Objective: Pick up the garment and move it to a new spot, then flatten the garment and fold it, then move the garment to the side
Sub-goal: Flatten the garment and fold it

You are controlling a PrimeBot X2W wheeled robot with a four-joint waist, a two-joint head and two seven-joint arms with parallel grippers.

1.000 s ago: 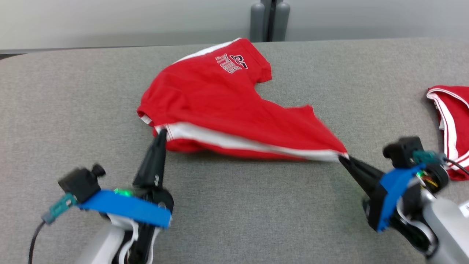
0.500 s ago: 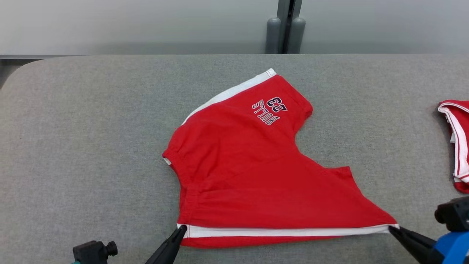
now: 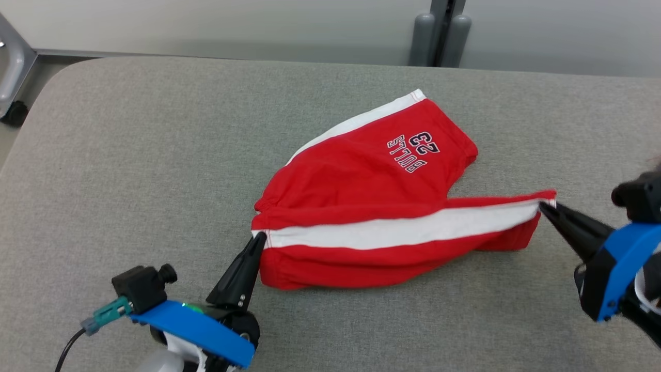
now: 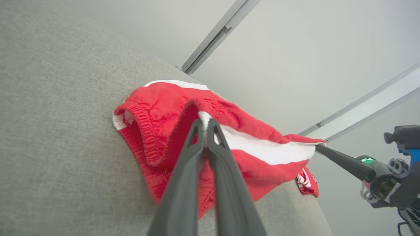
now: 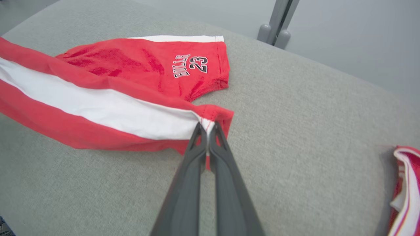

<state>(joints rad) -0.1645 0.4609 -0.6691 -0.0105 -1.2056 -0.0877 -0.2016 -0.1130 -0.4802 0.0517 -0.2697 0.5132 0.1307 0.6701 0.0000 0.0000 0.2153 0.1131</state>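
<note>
**Head view.** Both pairs of jaws are pressed together on cloth. The left gripper [image 3: 260, 237] pinches the waistband end of the garment's white side stripe, and the right gripper [image 3: 543, 206] pinches the hem end of that stripe. The red garment [image 3: 372, 206] lies mid-table with the stripe drawn straight between the two grips. The printed leg lies flat beyond it.

Judgement: placing and flattening appear done and the fold is under way but not laid down. The move to the side is outstanding.

The table [image 3: 129, 155] has wide bare surface to the left, up to its rounded corner. There is a clear strip between the garment and the far edge.

**Left wrist view.** The left gripper [image 4: 205, 120] is closed on the stripe's end. The held edge of the garment [image 4: 262, 154] is raised off the surface, with the waistband gaping beneath. The right gripper [image 4: 317, 148] holds the opposite end.

**Right wrist view.** The right gripper [image 5: 207, 126] is clamped on the hem corner of the garment [image 5: 98, 108]. Bare table runs ahead to the far edge. A second red garment [image 5: 405, 183] lies to the right, well apart.

Judgement: the left offers more room for setting the garment aside.
</note>
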